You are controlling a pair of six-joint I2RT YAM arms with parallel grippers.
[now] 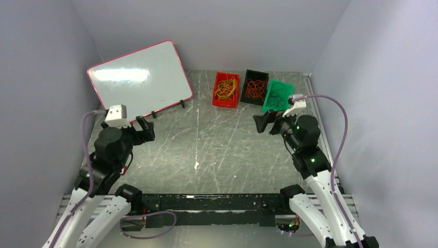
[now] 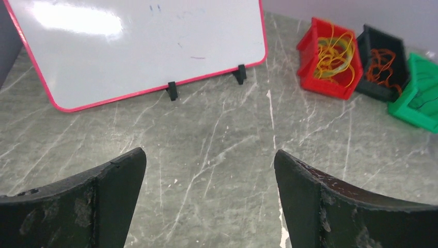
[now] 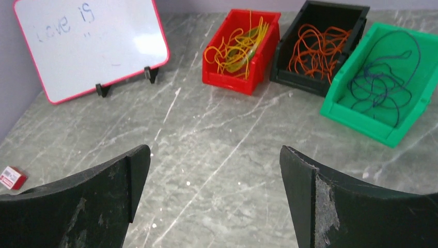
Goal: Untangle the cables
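Note:
The cables lie sorted in three bins at the back of the table. Yellow cables (image 1: 226, 89) (image 2: 335, 57) (image 3: 235, 44) fill a red bin (image 3: 232, 82). Orange-red cables (image 1: 255, 88) (image 2: 382, 64) (image 3: 317, 49) fill a black bin (image 3: 297, 82). Dark cables (image 1: 278, 97) (image 3: 385, 82) lie in a green bin (image 3: 361, 121) that is tilted. My left gripper (image 1: 146, 129) (image 2: 209, 160) is open and empty above bare table at the left. My right gripper (image 1: 264, 123) (image 3: 214, 157) is open and empty just in front of the green bin.
A pink-framed whiteboard (image 1: 139, 77) (image 2: 139, 41) (image 3: 88, 41) stands on black feet at the back left. A small red and white block (image 3: 10, 177) lies near the left arm. Grey walls close in the scarred marble table (image 1: 206, 150) on three sides.

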